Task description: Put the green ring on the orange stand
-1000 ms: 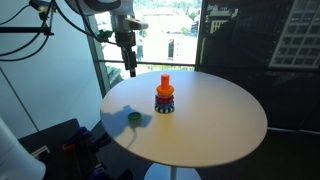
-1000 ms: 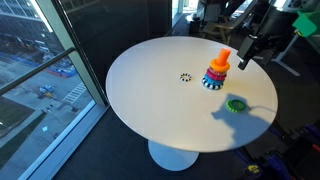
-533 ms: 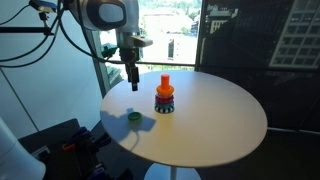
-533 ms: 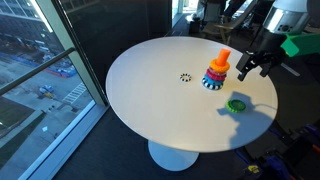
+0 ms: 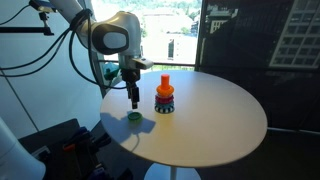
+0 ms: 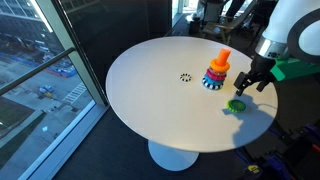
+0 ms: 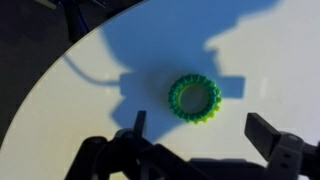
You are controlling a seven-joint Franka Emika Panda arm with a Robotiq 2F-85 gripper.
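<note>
Barely starting on the task: not yet grasping the green ring [image 7: 195, 97], lying flat on the table [image 5: 225, 125] near its edge, apart from the orange stand [image 5: 165, 85] (already carrying a few coloured rings). Hovering just above the ring with the gripper [image 7: 198, 125], jaws spread wide and holding nothing. Sitting roughly centred between the fingers [image 7: 139, 124] in the wrist view, slightly ahead of them. Probably needing lowering, closing, lifting, carrying and threading onto the stand.

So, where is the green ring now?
In both exterior views the green ring lies flat near the edge of the table, beside the orange stand, under the gripper.
</note>
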